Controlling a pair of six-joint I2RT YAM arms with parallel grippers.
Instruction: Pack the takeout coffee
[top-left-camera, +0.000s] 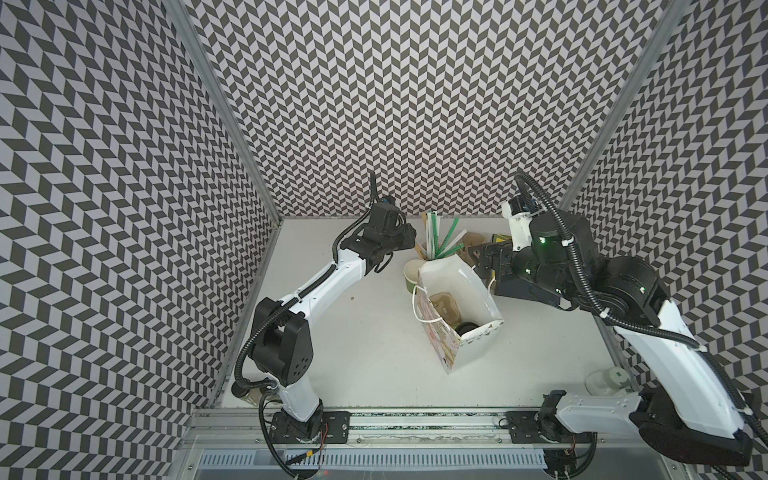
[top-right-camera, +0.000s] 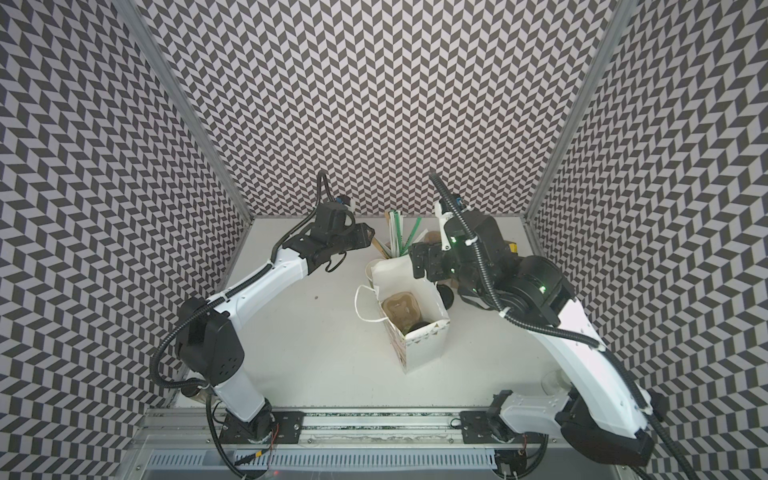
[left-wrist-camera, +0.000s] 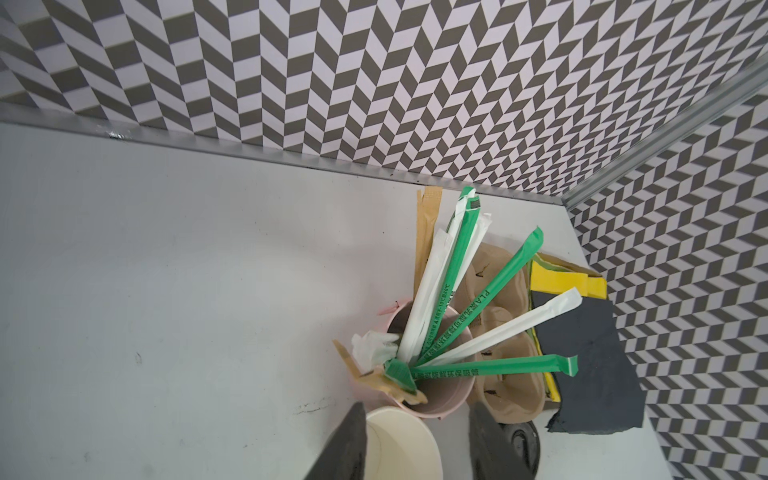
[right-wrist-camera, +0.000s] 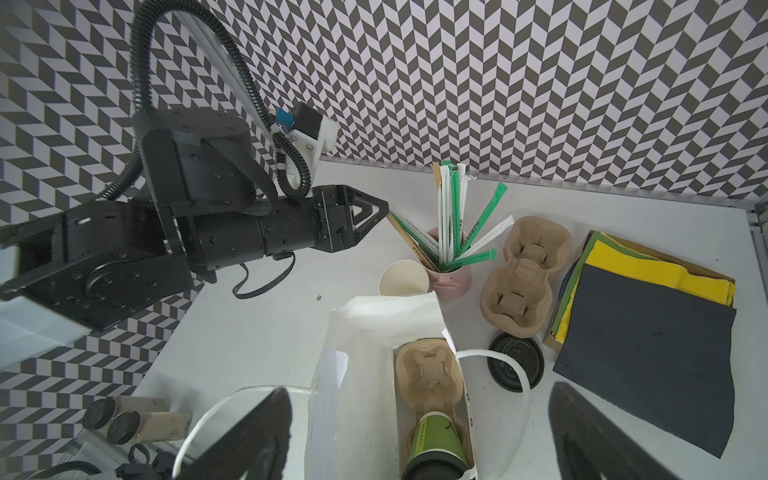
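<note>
Right wrist view shows the takeout coffee (right-wrist-camera: 434, 446), a green cup with its black lid on, seated in the near cell of a brown pulp cup carrier (right-wrist-camera: 430, 374) inside the white paper bag (right-wrist-camera: 386, 316); the carrier's far cell is unfilled. In both top views the lidded cup appears only as a dark disc at the bag's near end (top-left-camera: 467, 328) (top-right-camera: 417, 326). The bag stands upright on the counter (top-left-camera: 353, 353) with its mouth open and its white handles (right-wrist-camera: 515, 365) hanging to either side.

Just beyond the bag stands a lidless green cup (right-wrist-camera: 404, 278), cream inside, touching or nearly touching a pink cup of wrapped straws (right-wrist-camera: 451, 278). Beside these lie a second pulp carrier (right-wrist-camera: 521, 278), a loose black lid (right-wrist-camera: 515, 361) and a stack of napkins (right-wrist-camera: 640, 345) topped by a dark sheet.

The right claw (right-wrist-camera: 419, 436) hangs over the bag's far end, released, fingers spread wide on either side of it and gripping nothing. The left claw (left-wrist-camera: 419, 440) hovers above the lidless cup and the straws, fingers partly apart with nothing between them.
</note>
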